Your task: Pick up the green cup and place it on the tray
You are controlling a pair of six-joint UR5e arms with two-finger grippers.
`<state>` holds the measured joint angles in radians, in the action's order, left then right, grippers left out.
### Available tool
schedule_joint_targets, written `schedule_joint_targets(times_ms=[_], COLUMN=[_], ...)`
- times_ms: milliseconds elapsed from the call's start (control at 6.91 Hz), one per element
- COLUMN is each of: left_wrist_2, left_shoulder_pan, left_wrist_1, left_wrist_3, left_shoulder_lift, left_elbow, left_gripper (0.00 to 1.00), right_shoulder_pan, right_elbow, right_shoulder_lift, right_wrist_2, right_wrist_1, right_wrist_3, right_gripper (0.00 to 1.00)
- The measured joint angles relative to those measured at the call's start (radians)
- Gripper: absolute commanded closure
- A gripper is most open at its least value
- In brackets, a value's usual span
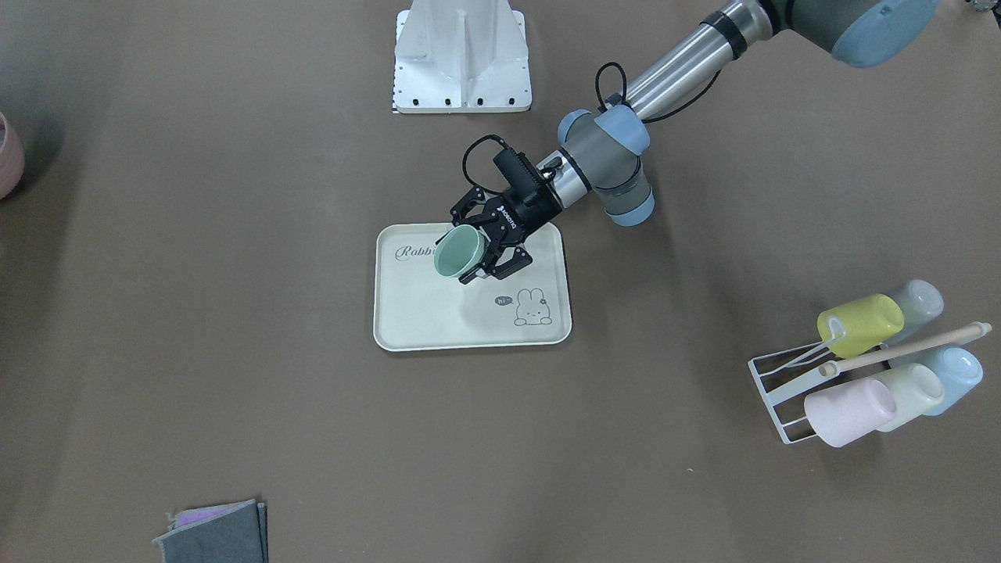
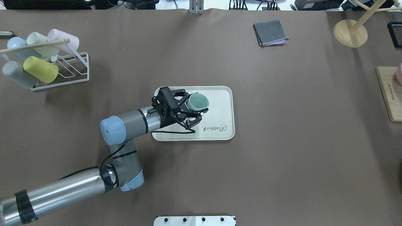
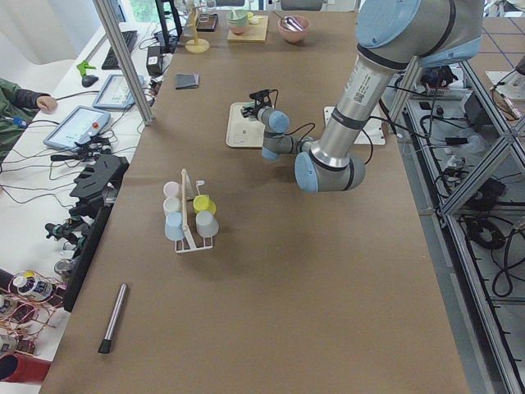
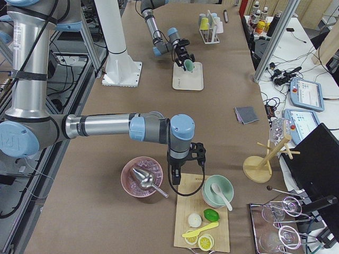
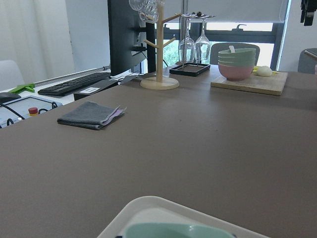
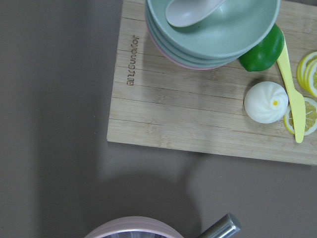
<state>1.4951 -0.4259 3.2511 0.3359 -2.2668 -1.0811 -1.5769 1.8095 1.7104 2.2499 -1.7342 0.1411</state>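
Observation:
The green cup (image 1: 459, 252) is a mint tumbler, tilted with its mouth up. My left gripper (image 1: 463, 252) is shut on it and holds it just above the cream tray (image 1: 422, 313). From overhead, the left gripper (image 2: 195, 105) and the cup (image 2: 198, 102) are over the tray (image 2: 224, 103). The left wrist view shows the cup's rim (image 5: 178, 231) and the tray's edge (image 5: 148, 203). My right gripper (image 4: 183, 161) hangs far off over a wooden board; it is open.
A white wire rack (image 2: 72, 69) with several pastel cups stands at the far left. A folded grey cloth (image 2: 270, 33) and a wooden stand (image 2: 350, 33) are at the back. Under the right wrist are a wooden board (image 6: 198, 114) with stacked bowls (image 6: 213, 29) and a pink bowl (image 6: 131, 228).

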Motion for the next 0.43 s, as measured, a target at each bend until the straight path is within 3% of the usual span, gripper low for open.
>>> schedule_joint_targets(times_ms=[434], left_wrist_2=[0.002], left_shoulder_pan=[0.001], left_wrist_1=[-0.002], left_wrist_3=[0.002], left_shoulder_lift=[-0.013], left_elbow=[0.016], left_gripper=[0.54], right_shoulder_pan=[0.0], right_elbow=[-0.001], right_shoulder_lift=[0.0], right_wrist_2=[-0.001], right_wrist_1=[-0.001], right_wrist_3=[0.0], right_gripper=[0.0])
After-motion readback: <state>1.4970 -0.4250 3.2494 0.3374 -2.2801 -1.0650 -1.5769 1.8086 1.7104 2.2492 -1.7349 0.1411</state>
